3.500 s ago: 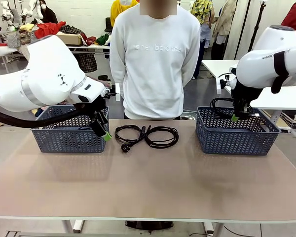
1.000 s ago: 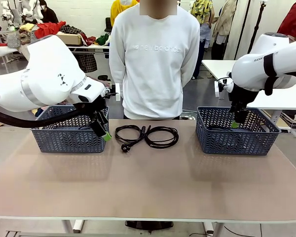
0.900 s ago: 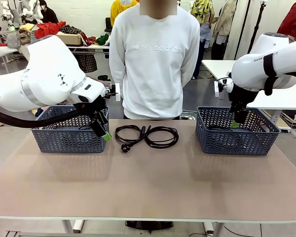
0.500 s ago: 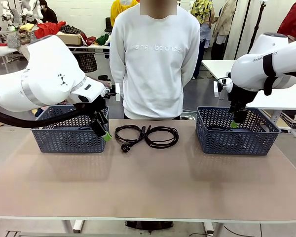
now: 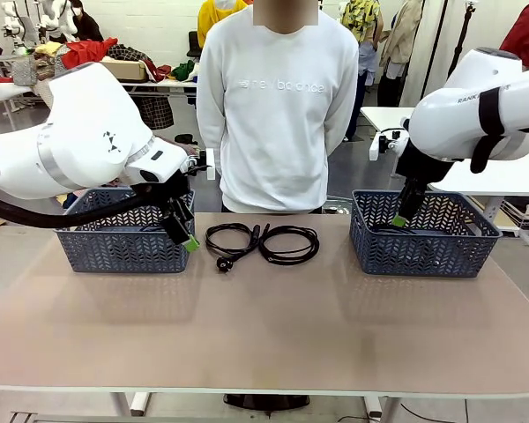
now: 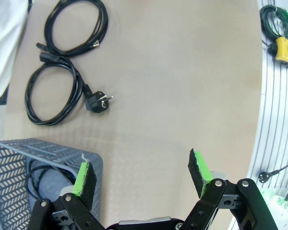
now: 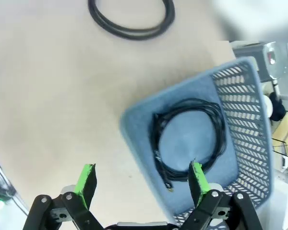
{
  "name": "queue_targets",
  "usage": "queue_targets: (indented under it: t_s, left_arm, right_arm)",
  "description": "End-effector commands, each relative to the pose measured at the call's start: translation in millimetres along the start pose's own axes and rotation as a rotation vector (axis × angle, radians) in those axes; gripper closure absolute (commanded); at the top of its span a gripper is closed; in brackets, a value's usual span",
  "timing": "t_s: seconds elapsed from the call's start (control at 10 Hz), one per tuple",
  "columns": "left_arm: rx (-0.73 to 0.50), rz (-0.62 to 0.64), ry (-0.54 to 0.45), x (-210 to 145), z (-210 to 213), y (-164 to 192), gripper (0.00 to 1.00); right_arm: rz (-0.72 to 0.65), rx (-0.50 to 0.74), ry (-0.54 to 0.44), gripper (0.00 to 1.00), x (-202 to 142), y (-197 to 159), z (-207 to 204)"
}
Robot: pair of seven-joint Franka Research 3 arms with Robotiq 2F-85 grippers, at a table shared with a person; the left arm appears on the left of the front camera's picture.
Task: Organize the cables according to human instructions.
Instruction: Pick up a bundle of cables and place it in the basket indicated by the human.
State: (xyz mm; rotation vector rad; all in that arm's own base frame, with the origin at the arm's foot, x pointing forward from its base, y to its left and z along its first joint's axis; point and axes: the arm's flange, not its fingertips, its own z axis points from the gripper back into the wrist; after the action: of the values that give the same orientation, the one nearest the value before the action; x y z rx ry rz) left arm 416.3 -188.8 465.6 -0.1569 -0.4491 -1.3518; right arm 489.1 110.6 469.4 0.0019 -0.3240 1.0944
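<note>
- While the left gripper (image 6: 141, 177) hangs empty with its fingers spread wide at the corner of the left basket (image 5: 115, 251), one pad sits right over the rim. A careless sideways swing could clip the wall, shove the basket and disturb the stowed cable (image 6: 36, 176) inside.
- The right gripper (image 7: 143, 179), also wide and holding nothing, hovers above the right basket (image 7: 245, 120), where a second stowed cable (image 7: 157, 143) lies coiled on the floor. If the gripper dips as it leaves, it could hook a strand or catch the mesh wall.
- Two more cables lie on the table (image 5: 264, 326) between the baskets, in front of the person (image 5: 278, 106): the plugged cable (image 6: 95, 101) and the other loop (image 7: 134, 32). They touch, or all but touch, where their ends meet, so lifting one could drag the other along.
- Both coils look loose and unbound. A coil pinched by a single strand would likely unwind, and a dangling plug could snag a basket rim or trail outside.
- The cords are thin and lie flat on the table. Pads closing too high would miss them, and pads closing too low would scrape the surface.
- The likeliest error, I judge, is in the sorting. Which basket each cable belongs in depends on the person's say, and nothing about the coils themselves marks the destination.
</note>
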Motion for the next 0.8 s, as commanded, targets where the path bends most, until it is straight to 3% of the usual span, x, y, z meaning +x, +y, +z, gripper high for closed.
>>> queue_targets:
  t_s: [0.0,0.4,0.7]
  left_arm:
    - [0.001,0.002,0.0,-2,1,0,0.0]
    - [0.001,0.002,0.0,-2,1,0,0.0]
    - [0.001,0.002,0.0,-2,1,0,0.0]
  right_arm:
    - [-0.072,-0.007,-0.103,0.0,-1,31,-6]
    - [-0.1,-0.031,-0.216,0.0,15,77,-23]
    - [-0.096,0.005,-0.232,0.0,22,93,-35]
